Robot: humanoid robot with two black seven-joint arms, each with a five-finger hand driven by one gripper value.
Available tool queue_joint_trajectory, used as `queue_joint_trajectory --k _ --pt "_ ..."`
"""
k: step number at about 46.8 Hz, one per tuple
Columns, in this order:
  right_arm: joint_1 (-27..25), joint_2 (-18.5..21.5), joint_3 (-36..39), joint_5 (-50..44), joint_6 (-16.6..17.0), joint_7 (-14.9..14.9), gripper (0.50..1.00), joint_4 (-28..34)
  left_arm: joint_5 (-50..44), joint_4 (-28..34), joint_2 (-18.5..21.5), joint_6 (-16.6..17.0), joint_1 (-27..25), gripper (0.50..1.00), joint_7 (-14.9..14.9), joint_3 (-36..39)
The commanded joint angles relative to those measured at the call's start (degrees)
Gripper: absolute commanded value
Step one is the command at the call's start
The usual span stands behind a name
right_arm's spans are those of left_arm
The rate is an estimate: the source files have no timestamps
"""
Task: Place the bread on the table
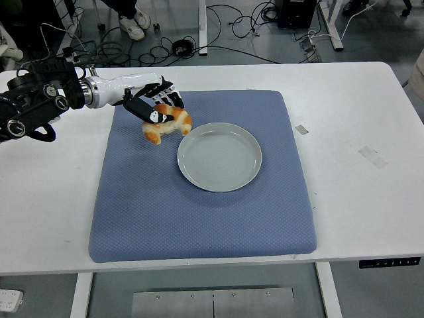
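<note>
Gripping the croissant (168,124) in curled fingers (147,110), the left hand (152,106) is hanging over the blue mat (199,218) — just beside the grey plate (219,157) on the bench (358,199)

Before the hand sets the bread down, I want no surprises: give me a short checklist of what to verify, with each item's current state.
1. Bread held by the left hand: ok, fingers curled over it.
2. Bread clear of the plate: ok, it sits left of the rim, over the blue mat.
3. Plate holds nothing else: ok.
4. Bread over bare white table: not ok, it is above the mat, so the hand would likely need to go further left.
5. Bread lifted or touching the mat: cannot tell.
6. Right arm out of the way: ok, not in view.
</note>
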State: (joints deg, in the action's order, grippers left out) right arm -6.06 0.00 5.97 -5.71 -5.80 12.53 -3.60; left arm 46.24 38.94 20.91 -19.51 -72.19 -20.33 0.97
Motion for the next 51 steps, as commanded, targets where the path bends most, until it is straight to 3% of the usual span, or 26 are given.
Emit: queue_joint_trajectory --k 1,17,51 --pt "0.0 0.0 0.0 0.0 0.0 0.0 1.0 0.0 -0.9 -1.0 0.3 0.0 0.5 0.608 -0.1 0.1" --pt "0.0 0.0 0.0 0.0 0.0 0.0 1.0 0.0 -1.0 -5.4 0.4 0.0 2.9 0.634 -0.3 0.2" --pt "0.0 0.0 0.0 0.0 0.0 0.0 1.0 0.0 -1.0 -5.8 0.4 1.2 7.0 0.71 -0.3 0.4"
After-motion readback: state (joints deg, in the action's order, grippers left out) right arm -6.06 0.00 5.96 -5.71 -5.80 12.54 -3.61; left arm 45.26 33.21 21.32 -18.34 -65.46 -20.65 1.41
